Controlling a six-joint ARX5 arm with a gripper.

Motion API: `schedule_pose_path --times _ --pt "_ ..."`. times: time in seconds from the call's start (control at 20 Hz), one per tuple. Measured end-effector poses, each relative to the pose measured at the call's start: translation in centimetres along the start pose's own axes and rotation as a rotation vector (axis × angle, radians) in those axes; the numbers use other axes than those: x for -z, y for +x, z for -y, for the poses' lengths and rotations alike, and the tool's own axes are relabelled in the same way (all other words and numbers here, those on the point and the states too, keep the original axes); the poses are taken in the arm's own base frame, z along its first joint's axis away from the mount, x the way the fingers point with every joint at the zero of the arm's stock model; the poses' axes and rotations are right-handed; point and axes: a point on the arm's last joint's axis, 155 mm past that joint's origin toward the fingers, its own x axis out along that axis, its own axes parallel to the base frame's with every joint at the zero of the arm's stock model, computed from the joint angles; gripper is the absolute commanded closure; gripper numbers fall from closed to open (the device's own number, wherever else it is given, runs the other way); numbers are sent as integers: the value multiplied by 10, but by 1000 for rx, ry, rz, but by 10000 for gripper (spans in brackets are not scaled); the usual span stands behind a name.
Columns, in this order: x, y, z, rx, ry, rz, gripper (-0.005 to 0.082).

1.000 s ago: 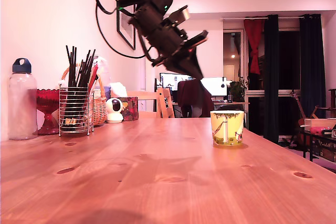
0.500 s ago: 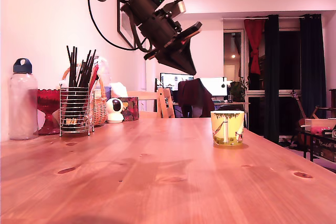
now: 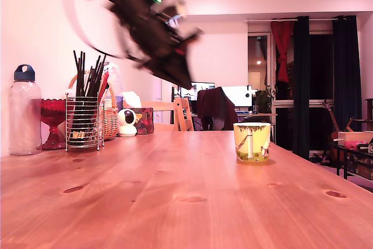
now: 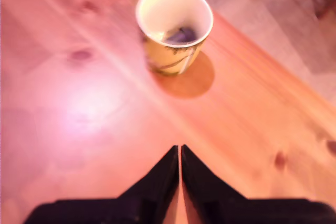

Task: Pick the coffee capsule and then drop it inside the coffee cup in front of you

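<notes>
The yellow-green coffee cup [image 3: 252, 141] stands on the wooden table [image 3: 175, 190] at the exterior view's right. From above, the coffee cup [image 4: 174, 22] holds a dark purple coffee capsule [image 4: 181, 35] lying on its bottom. My gripper [image 3: 185, 83] hangs high over the table, blurred by motion, up and to the exterior view's left of the cup. In the wrist view the gripper [image 4: 179, 149] is shut, its black fingers [image 4: 160, 177] pressed tip to tip with nothing between them, well apart from the cup.
Along the exterior view's left stand a clear bottle [image 3: 25, 112], a red goblet [image 3: 53, 122], a wire holder of black sticks [image 3: 84, 118] and a small white figure [image 3: 126, 122]. The table's edge [image 4: 273, 51] runs just beyond the cup.
The arm has swung toward the exterior view's left, away from above the cup, and is now motion-blurred. The cup has not moved.
</notes>
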Motion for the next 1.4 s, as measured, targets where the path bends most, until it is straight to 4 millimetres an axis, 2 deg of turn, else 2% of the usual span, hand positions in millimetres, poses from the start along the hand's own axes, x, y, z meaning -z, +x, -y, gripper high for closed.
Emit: schedule_pose_path --times 0.2,0.3,0.75,1.05,1.15,1.4 --pt "7 -43 -2 -33 -6 98 789" --pt "22 -55 -2 -43 -16 115 788" --pt "99 -65 -14 -83 -125 123 788" --pt "155 -68 -6 -91 -205 104 788" --pt "166 -73 -3 -95 -225 101 788" --pt "174 -89 3 -103 -260 119 788"
